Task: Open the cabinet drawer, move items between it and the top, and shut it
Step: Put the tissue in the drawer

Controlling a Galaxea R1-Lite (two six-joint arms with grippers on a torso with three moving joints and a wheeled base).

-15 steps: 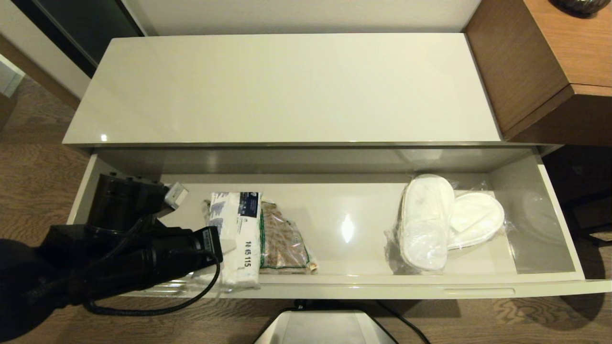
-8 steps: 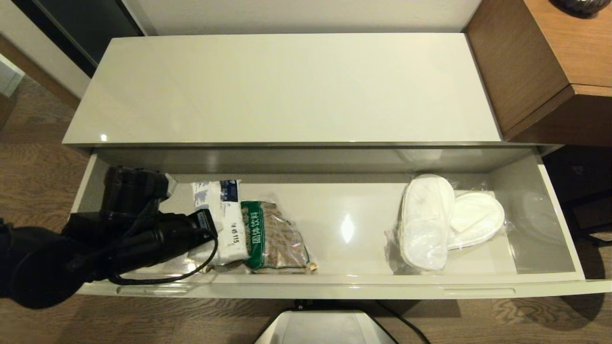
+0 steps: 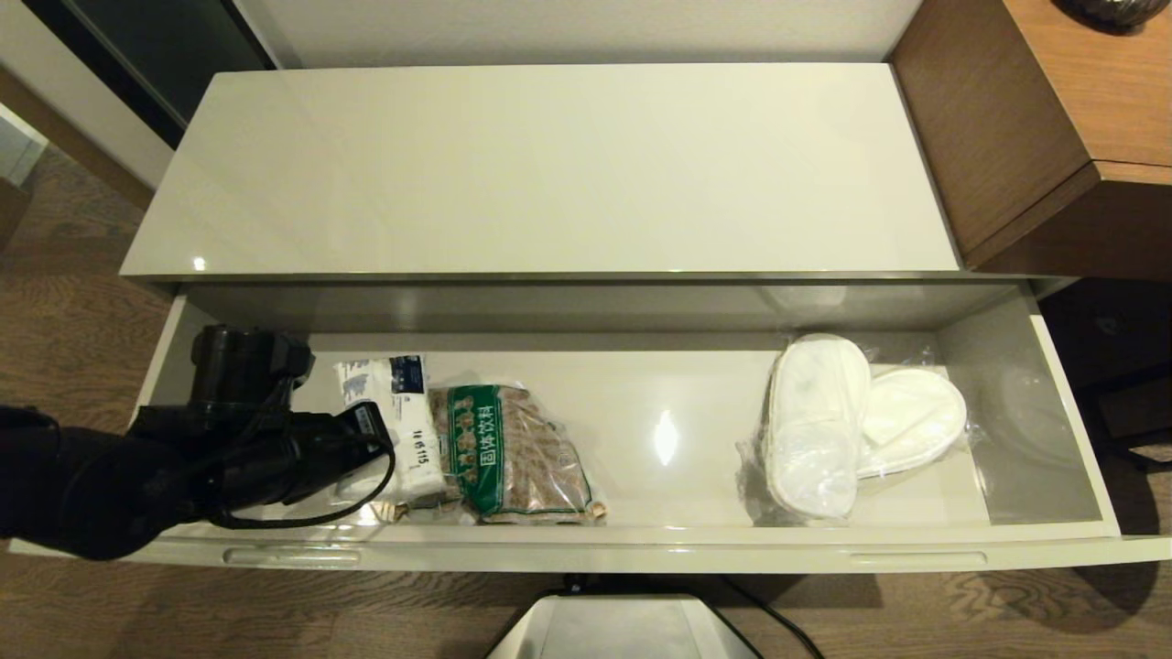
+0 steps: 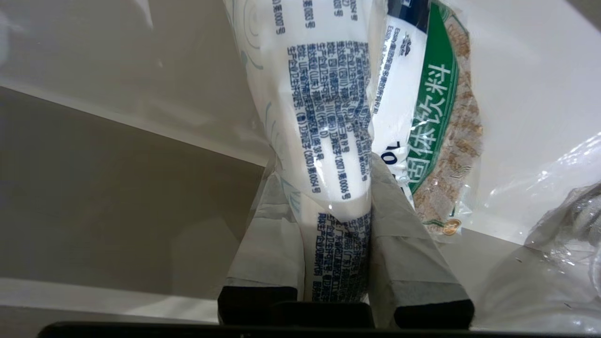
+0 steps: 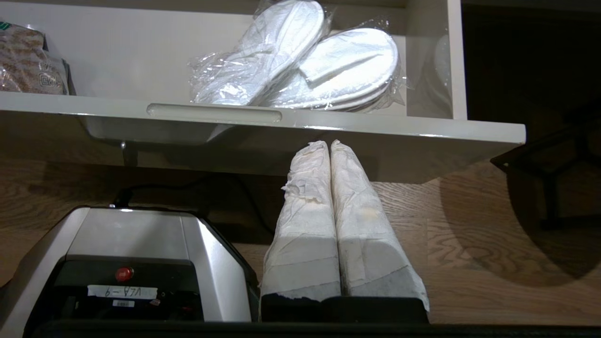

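The wide cream-white cabinet drawer (image 3: 659, 549) stands pulled out under the glossy cream top (image 3: 549, 165), which is bare. At the drawer's left end my left gripper (image 3: 366, 462) is shut on one end of the white tissue pack (image 3: 398, 426) with dark blue print. In the left wrist view the pack (image 4: 324, 94) is pinched between both taped fingers of the left gripper (image 4: 324, 164). Wrapped white slippers (image 3: 851, 421) lie at the drawer's right end. My right gripper (image 5: 328, 143) is shut and empty, parked below the drawer's front edge (image 5: 375, 126).
A brown packet with a green band (image 3: 513, 458) lies in the drawer beside the tissue pack. A brown wooden desk (image 3: 1053, 119) stands at the cabinet's right end. My grey base (image 3: 623, 627) sits on the wood floor under the drawer front.
My left gripper has carried the tissue pack leftward inside the drawer, off the front edge. This uncovered the brown packet's green band. The right arm and slippers have not moved.
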